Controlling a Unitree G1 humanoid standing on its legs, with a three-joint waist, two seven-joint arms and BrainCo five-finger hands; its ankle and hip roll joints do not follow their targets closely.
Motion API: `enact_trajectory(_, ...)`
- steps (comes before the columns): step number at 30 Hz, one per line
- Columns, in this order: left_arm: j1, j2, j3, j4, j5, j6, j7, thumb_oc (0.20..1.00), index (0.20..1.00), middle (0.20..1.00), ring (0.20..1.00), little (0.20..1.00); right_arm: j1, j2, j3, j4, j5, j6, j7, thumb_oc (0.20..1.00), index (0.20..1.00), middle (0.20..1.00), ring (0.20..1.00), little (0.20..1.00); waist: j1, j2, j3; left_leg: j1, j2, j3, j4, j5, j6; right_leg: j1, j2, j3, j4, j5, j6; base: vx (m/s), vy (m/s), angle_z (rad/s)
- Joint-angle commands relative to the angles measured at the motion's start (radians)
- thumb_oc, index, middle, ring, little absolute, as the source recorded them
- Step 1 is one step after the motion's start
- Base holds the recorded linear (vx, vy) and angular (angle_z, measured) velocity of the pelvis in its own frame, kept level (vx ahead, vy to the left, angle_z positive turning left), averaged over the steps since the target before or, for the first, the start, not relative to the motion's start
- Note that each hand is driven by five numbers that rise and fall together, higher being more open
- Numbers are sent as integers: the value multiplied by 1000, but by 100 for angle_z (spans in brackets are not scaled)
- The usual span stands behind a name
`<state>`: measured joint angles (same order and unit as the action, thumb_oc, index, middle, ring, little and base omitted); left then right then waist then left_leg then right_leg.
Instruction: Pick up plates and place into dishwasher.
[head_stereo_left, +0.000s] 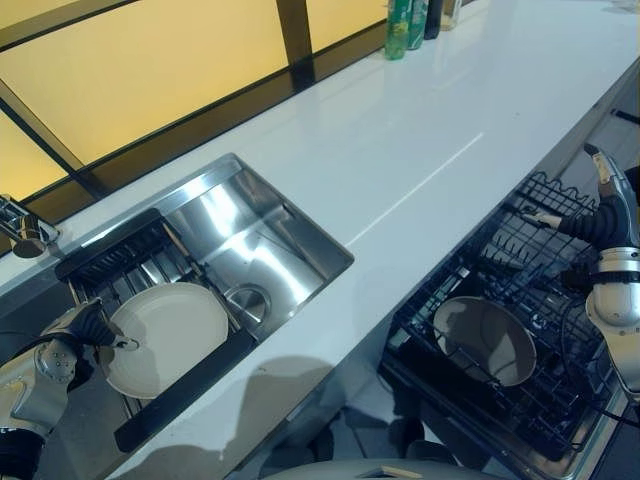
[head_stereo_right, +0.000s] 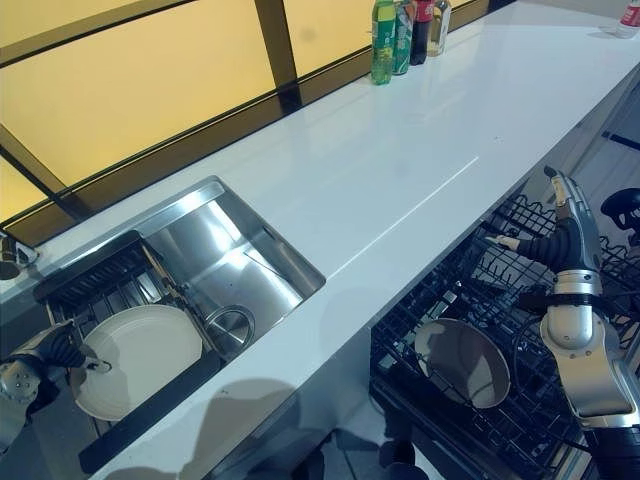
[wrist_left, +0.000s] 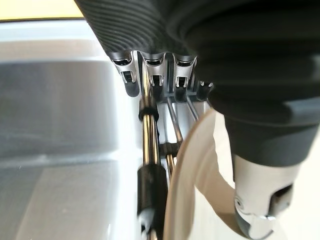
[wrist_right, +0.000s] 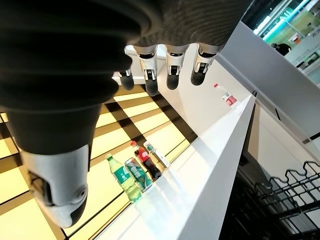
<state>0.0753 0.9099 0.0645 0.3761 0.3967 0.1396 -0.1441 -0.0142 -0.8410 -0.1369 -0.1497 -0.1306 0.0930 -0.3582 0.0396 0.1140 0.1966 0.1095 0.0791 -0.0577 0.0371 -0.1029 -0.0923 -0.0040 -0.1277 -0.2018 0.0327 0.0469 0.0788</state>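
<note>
- Nearest: left hand (head_stereo_left: 100, 330) open at the rim of a cream plate (head_stereo_left: 170, 345) lying on the sink rack (head_stereo_left: 110, 262).
- Right hand (head_stereo_left: 610, 195), fingers straight and released, above the dishwasher rack (head_stereo_left: 520, 300), which holds a second plate (head_stereo_left: 487, 340).
- Far: bottles (head_stereo_right: 400, 30) on the white counter (head_stereo_left: 420, 150).

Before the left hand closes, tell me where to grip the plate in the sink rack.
Grip the white plate by its left rim, pinching it between thumb and fingers. It lies on the sink rack, so that edge is free, and the left hand is already there.

Two plates (head_stereo_left: 165, 335) (head_stereo_left: 485, 340); five bottles (head_stereo_right: 384, 40) (head_stereo_right: 403, 35) (head_stereo_right: 421, 30) (head_stereo_right: 437, 25).
</note>
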Motion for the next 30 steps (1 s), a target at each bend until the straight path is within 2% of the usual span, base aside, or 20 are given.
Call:
enact_trajectory(1,-38,79,46,17,-19,-46,125,1000,1000,1000,1000,1000,-28,-56,31,-57,8,-42,-21,1000,1000,1000,1000,1000,-10,-41,-47,-136,-21,18,41,71,21,23,-45,31,189,-203,39,0,0,0)
enact_trajectory(4,-50,77,47,3,4,-69,162,1000,1000,1000,1000,1000,-31,-50,33,-45,4,-46,-26,1000,1000,1000,1000,1000,-12,-42,-46,-137,-23,19,41,72,21,21,-46,32,191,-203,39,0,0,0)
enact_trajectory(7,-48,73,48,-25,-17,-74,110,1000,1000,1000,1000,1000,-25,-45,24,-47,2,-46,-25,1000,1000,1000,1000,1000,-15,-40,-45,-137,-24,20,37,73,21,19,-46,35,191,-204,39,0,0,0)
enact_trajectory(8,-50,71,36,-32,-44,-79,54,1000,1000,1000,1000,1000,-23,-46,22,-50,2,-46,-23,1000,1000,1000,1000,1000,-18,-38,-45,-136,-24,21,37,72,21,18,-47,36,191,-204,39,0,0,0)
enact_trajectory(11,-66,71,-24,-75,-173,-12,-245,1000,1000,1000,1000,1000,-32,-56,26,-56,7,-34,-23,1000,1000,1000,1000,1000,-24,-30,-43,-133,-24,25,36,71,22,18,-47,39,192,-202,42,0,0,0)
enact_trajectory(13,-80,81,-70,-109,-245,7,-420,1000,1000,1000,1000,1000,-56,-68,52,-52,10,-15,-37,1000,1000,1000,1000,1000,-27,-20,-43,-129,-25,29,38,70,23,19,-49,43,192,-198,45,-6,16,0)
enact_trajectory(15,-99,103,-98,-117,-289,24,-526,1000,1000,1000,1000,1000,-69,-78,73,-52,12,-4,-46,1000,1000,1000,1000,1000,-31,-12,-45,-123,-25,35,36,68,24,21,-52,44,191,-197,49,-8,35,0)
enact_trajectory(18,-112,142,-123,-128,-297,56,-626,1000,1000,1000,1000,1000,-69,-95,89,-41,21,-21,-55,1000,1000,1000,1000,1000,-41,-5,-49,-115,-24,44,34,66,25,25,-54,50,188,-195,52,-1,12,0)
enact_trajectory(22,-130,174,-144,-121,-310,81,-659,1000,1000,1000,1000,1000,-64,-115,87,-50,47,-21,-58,1000,1000,1000,1000,1000,-51,-5,-53,-110,-25,47,30,66,27,29,-52,54,183,-195,55,0,0,0)
enact_trajectory(30,-139,181,-156,-103,-282,104,-711,1000,1000,1000,1000,1000,-63,-128,85,-56,68,-15,-65,1000,1000,1000,1000,1000,-49,-9,-54,-110,-25,45,29,66,29,33,-47,52,178,-195,54,-5,-6,-2)
